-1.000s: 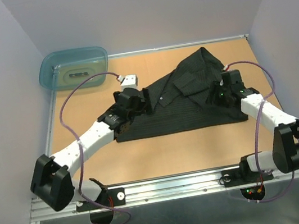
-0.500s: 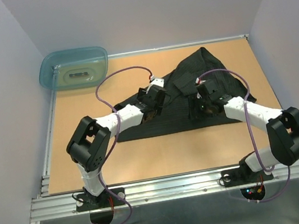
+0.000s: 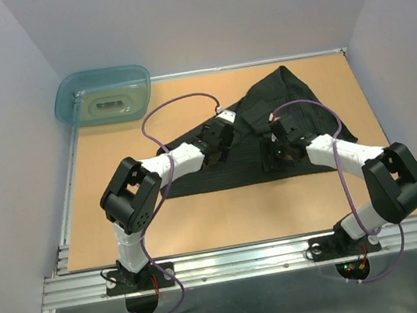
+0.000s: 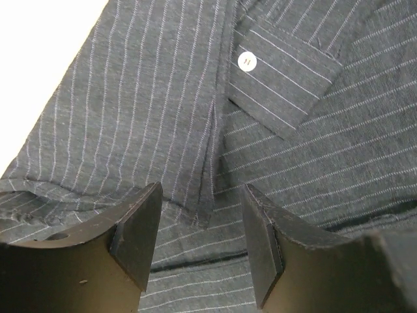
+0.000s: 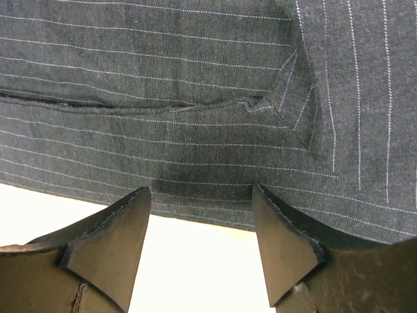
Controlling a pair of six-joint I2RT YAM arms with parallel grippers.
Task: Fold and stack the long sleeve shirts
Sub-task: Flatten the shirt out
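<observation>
Jaws apart, left gripper (image 4: pixel 202 222) straddles the pinstriped shirt (image 3: pixel 295 103) placket (image 4: pixel 212 150); right gripper (image 5: pixel 202 215), likewise spread, over its 6 o'clock hem (image 5: pixel 195 195)

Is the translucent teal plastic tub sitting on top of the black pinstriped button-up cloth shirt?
No, the tub stands in the far left corner of the wooden table, well apart from the shirt spread farther right.

Teal tub (image 3: pixel 66 106) sits at table's (image 3: pixel 242 216) far-left corner.
</observation>
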